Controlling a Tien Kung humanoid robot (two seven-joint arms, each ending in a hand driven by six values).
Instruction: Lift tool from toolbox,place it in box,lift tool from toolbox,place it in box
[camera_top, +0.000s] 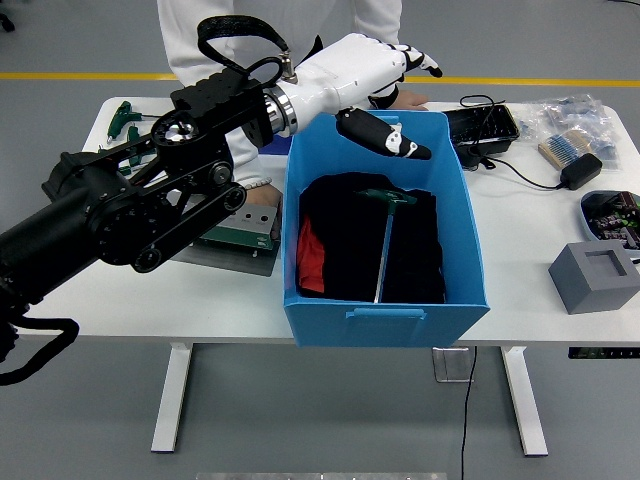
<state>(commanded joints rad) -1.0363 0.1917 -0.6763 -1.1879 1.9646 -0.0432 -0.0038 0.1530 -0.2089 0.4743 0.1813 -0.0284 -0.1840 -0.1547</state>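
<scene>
Left robot hand (385, 95), white with black fingertips, is raised above the far left part of the blue box (470, 255), fingers spread and relaxed, holding nothing. Its black arm (130, 210) comes in from the left, crossing over the tabletop (520, 270). Directly below and nearer, a T-handle tool (385, 240) with green grip lies inside the box on dark cloth (340, 240), handle toward the far side, shaft pointing near; a red patch (312, 258) shows at the cloth's left edge. Left of the box, partly under the arm, sits a flat green-and-grey toolbox tray (240, 232). More green-handled tools (125, 120) lie at the far left of the tabletop. A person in a white sleeve (210, 60) stands at the far side, one hand (408, 100) resting on the tabletop behind the box. To the right: a black tray (482, 125), a cable with adapter (580, 172), a grey block (594, 278).
</scene>
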